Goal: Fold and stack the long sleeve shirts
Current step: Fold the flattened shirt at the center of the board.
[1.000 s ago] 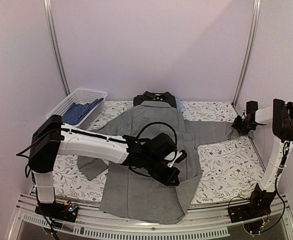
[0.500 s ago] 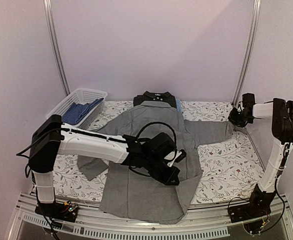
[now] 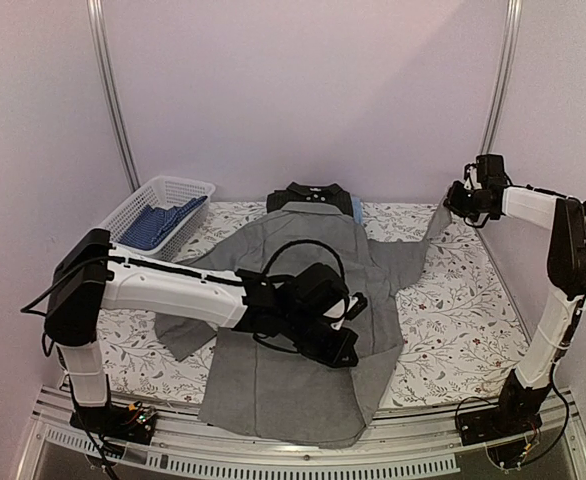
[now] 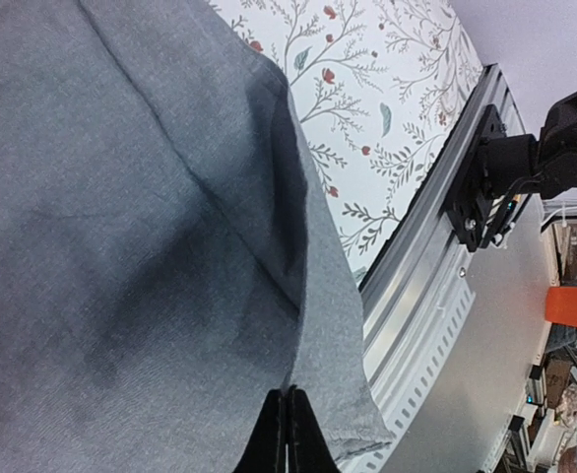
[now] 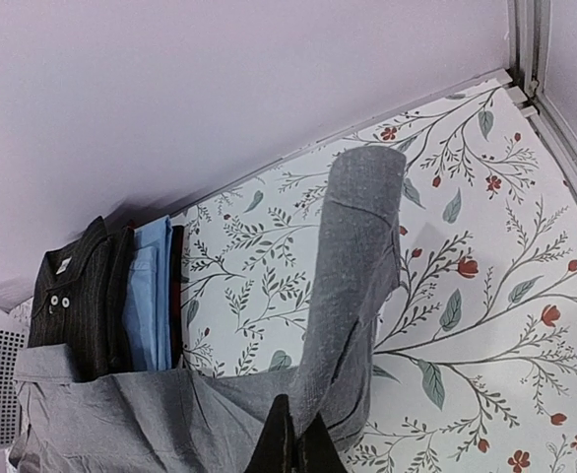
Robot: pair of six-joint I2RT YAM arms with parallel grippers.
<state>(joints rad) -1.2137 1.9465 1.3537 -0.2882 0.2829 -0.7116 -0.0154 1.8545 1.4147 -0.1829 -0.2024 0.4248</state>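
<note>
Right hand (image 3: 452, 201) clenched, gripping sleeve cuff of plain mid-grey collared cloth shirt (image 3: 273, 390); sleeve hanging below hand toward floral desk (image 3: 453, 340). Left hand (image 3: 349, 338) clenched, pinching same shirt's side edge; shirt body lying beneath hand.

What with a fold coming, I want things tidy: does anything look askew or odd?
The plain mid-grey button-up shirt overhangs: its hem spills over the table's near edge onto the metal rail, and one sleeve hangs lifted, pinched in the shut right gripper.
</note>
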